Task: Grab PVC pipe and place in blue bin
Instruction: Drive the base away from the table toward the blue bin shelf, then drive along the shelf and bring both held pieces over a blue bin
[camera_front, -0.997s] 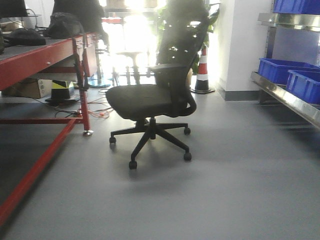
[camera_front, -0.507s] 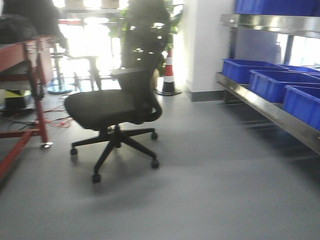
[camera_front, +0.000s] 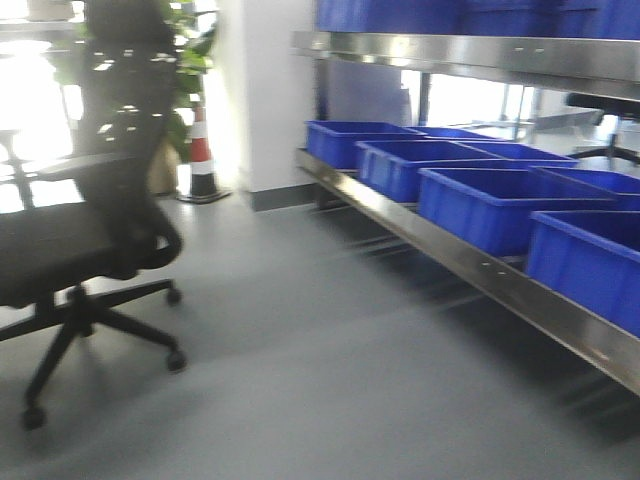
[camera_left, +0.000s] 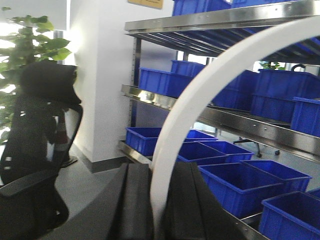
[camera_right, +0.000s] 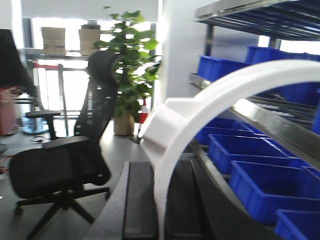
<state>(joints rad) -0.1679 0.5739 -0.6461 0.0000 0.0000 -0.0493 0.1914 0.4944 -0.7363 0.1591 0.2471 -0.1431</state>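
The left pincer (camera_left: 156, 202) is clamping a white curved PVC pipe (camera_left: 200, 95) between its fingers, and the pipe is arching up and to the right. The right pincer (camera_right: 161, 200) is gripping a collared pipe (camera_right: 210, 95) the same way. Blue bins (camera_front: 480, 205) are sitting on the shelf (camera_front: 470, 265) at the right.

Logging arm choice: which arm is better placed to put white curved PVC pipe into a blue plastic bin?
Probably right: left gripper and right gripper each hold white curved PVC pipe, but blue plastic bins sit on the robot's right.
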